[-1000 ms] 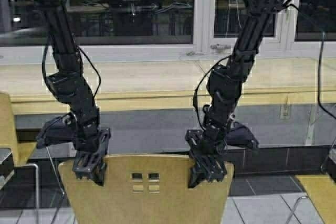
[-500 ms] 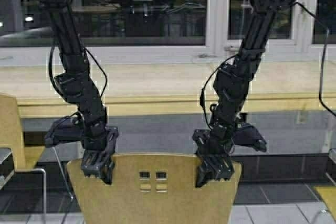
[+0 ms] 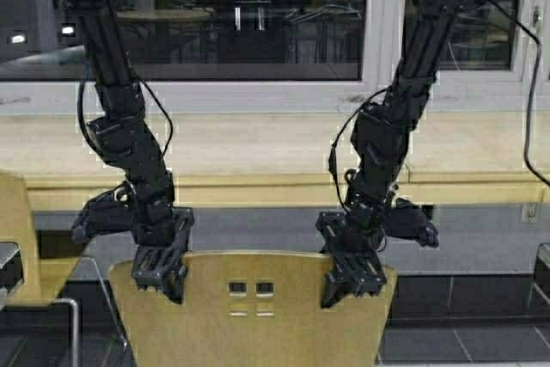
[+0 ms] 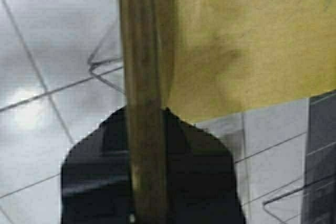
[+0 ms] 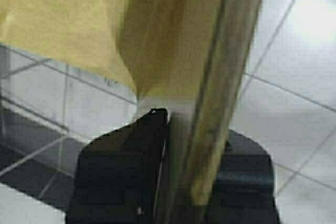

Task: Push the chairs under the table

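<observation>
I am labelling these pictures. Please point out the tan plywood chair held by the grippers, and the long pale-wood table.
Tan plywood chair [image 3: 258, 315]: high view, backrest below the cutouts.
Long pale-wood table [image 3: 258, 189]: high view, yellowish front edge.

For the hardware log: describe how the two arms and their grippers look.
Both arms are matte black, built of boxy jointed segments with thin black cables looping alongside. The left gripper and right gripper are black too, with flat, ribbed fingers. No markings are visible.

No readable text, label, brand, number or sign shows in any view.
</observation>
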{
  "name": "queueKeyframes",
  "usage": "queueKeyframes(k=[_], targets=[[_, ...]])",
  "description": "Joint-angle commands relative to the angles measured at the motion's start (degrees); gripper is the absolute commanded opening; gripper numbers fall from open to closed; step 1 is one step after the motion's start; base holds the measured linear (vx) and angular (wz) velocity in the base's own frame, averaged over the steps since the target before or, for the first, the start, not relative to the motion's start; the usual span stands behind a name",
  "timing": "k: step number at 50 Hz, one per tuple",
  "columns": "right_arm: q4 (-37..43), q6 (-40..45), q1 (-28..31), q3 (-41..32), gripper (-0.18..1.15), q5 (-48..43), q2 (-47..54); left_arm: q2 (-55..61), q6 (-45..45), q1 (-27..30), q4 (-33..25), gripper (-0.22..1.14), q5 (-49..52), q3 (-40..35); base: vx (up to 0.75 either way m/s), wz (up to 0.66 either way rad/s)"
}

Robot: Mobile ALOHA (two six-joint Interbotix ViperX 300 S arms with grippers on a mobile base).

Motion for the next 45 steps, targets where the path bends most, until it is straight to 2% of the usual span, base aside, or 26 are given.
queueKeyframes(k=[1,36,45], targets=[[-2.11,-2.64,0.7,-0.35,0.04,-0.35,-1.41,0.0,1.49,0.62,0.62,0.03,-0.62,-2.02,0.29,-0.04],[-2.55,-8.17,0.62,6.5,0.04,-0.79,-3.78,-3.96,4.75,-0.97,0.53,0.03,0.97,3.78,0.32,0.04],[-2.55,-8.35,0.18,5.62,0.04,-1.58,-3.52,-3.16,4.75,-0.88,0.44,0.03,0.44,1.23,0.27,0.0]])
